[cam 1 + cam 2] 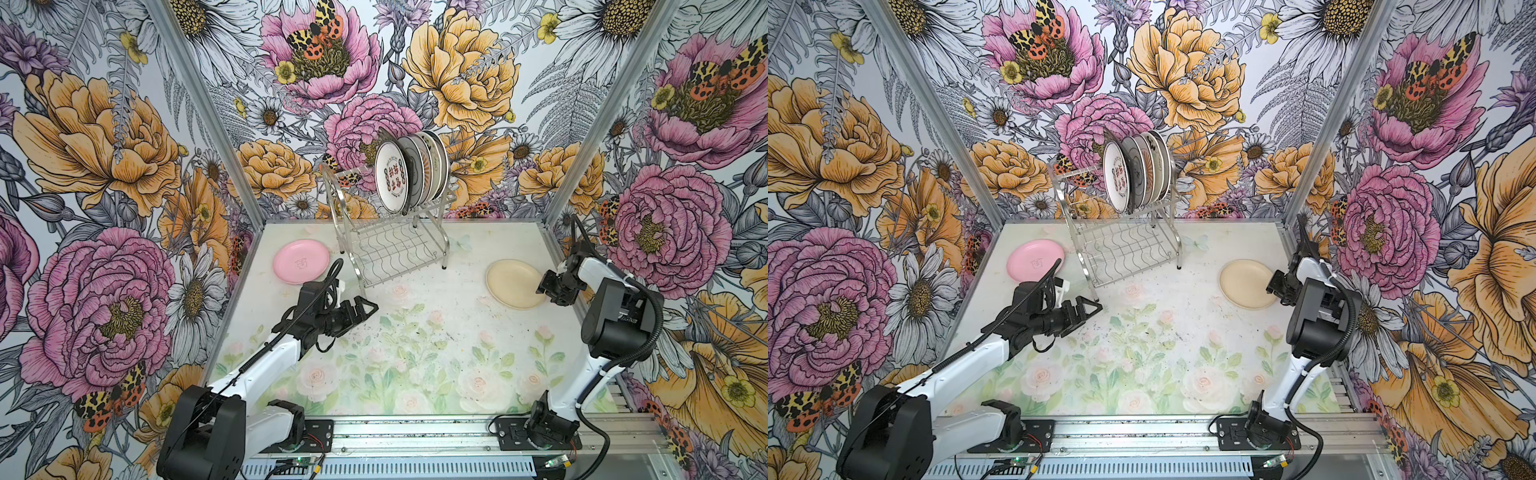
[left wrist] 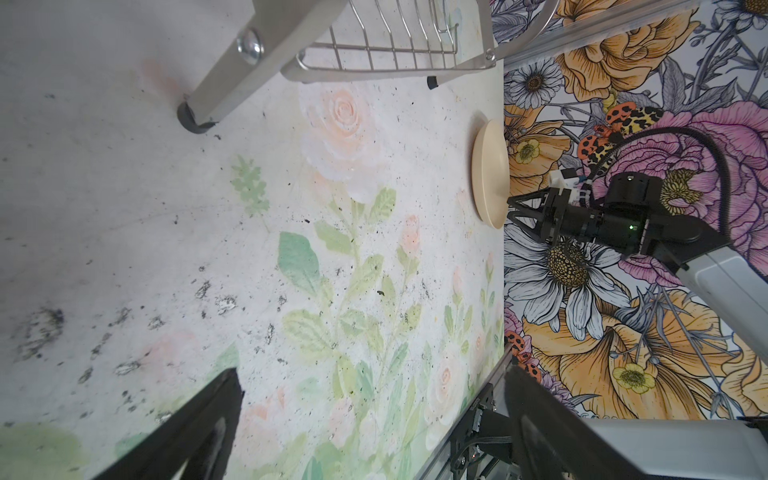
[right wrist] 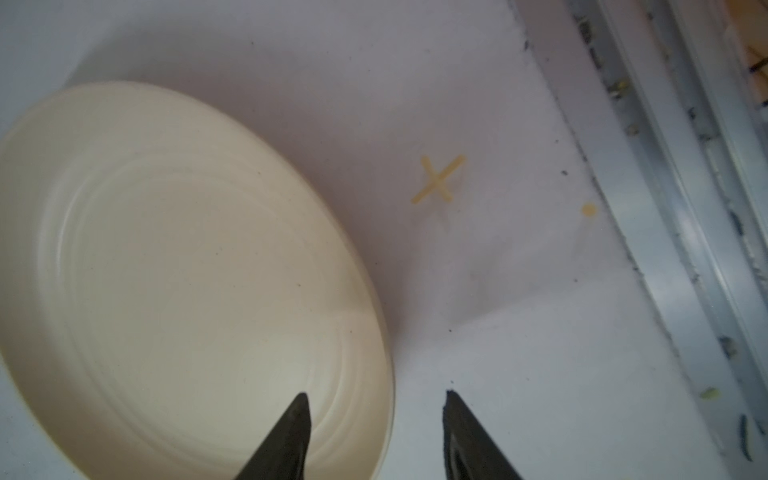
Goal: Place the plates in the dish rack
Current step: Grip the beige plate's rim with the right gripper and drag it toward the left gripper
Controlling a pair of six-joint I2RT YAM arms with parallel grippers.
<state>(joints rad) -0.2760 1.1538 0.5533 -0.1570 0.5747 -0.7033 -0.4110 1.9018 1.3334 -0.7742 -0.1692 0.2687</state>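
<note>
my right gripper (image 3: 376,405) sits low at the edge of the cream plate (image 1: 513,286) that faces my arm. the fingers are partly spread with the rim between them: one fingertip (image 3: 297,419) over the plate's hollow, the other outside it, over the table (image 1: 415,332). nothing is pinched yet, and i see a gap on both sides of the rim. i come in from the side because a plate lying flat offers only its lip.

my left gripper (image 1: 365,309) is spread as wide as it goes and holds nothing. it hangs just in front of the near corner foot of the dish rack (image 1: 390,245). the pink plate (image 1: 297,262) lies flat on the table left of the rack, near that arm. i judge the left arm is parked there to be out of my right arm's road and handy to its own plate.

the rack stands at the back middle. its upper tier carries a row of printed plates (image 1: 411,170) on edge, packed toward the right end. the upper slots to their left and the whole lower tier look free.

the cream plate lies near the right frame rail (image 3: 665,208), so my outer finger has little table beyond it, and i'd lift before swinging. the table between plate and rack is bare. the rack's arched side frame and the standing plates are what i could clip.
</note>
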